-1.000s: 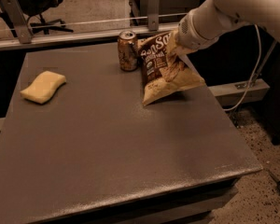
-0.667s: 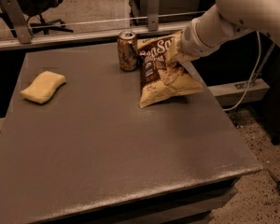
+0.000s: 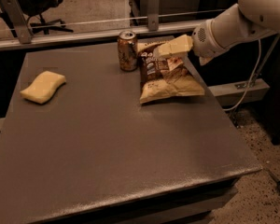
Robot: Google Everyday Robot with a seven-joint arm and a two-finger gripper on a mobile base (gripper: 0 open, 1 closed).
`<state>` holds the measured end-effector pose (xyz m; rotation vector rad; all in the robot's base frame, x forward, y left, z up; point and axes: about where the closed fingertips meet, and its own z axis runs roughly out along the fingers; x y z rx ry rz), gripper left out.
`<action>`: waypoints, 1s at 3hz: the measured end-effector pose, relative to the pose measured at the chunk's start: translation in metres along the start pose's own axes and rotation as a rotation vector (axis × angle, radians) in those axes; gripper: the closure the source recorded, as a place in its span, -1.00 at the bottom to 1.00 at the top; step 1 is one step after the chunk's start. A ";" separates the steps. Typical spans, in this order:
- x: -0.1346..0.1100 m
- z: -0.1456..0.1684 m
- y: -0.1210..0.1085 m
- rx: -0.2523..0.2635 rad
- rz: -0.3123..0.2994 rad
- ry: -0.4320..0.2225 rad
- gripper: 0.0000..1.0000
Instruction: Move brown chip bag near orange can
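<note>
The brown chip bag (image 3: 167, 80) lies on the grey table (image 3: 107, 153) at the back right, its top end touching or nearly touching the orange can (image 3: 127, 50). The can stands upright just left of the bag. My gripper (image 3: 173, 55) comes in from the right on a white arm and hovers over the bag's upper part. Its cream fingers (image 3: 175, 45) are spread apart, one over the bag's top and one to the right, clear of the bag. The bag rests on the table.
A yellow sponge (image 3: 43, 86) lies at the table's left. A metal rail (image 3: 84, 31) runs behind the table's far edge. A cable (image 3: 252, 85) hangs at the right, off the table. The table's right edge is close to the bag.
The bag has settled flatter on the table beside the can. The gripper has opened and the arm has drawn back to the right.
</note>
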<state>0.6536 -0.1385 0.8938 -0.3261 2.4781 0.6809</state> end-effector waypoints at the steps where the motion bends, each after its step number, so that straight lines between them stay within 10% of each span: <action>1: -0.007 -0.035 -0.003 -0.005 -0.125 -0.019 -1.00; 3: 0.011 -0.118 0.004 -0.003 -0.338 -0.117 -1.00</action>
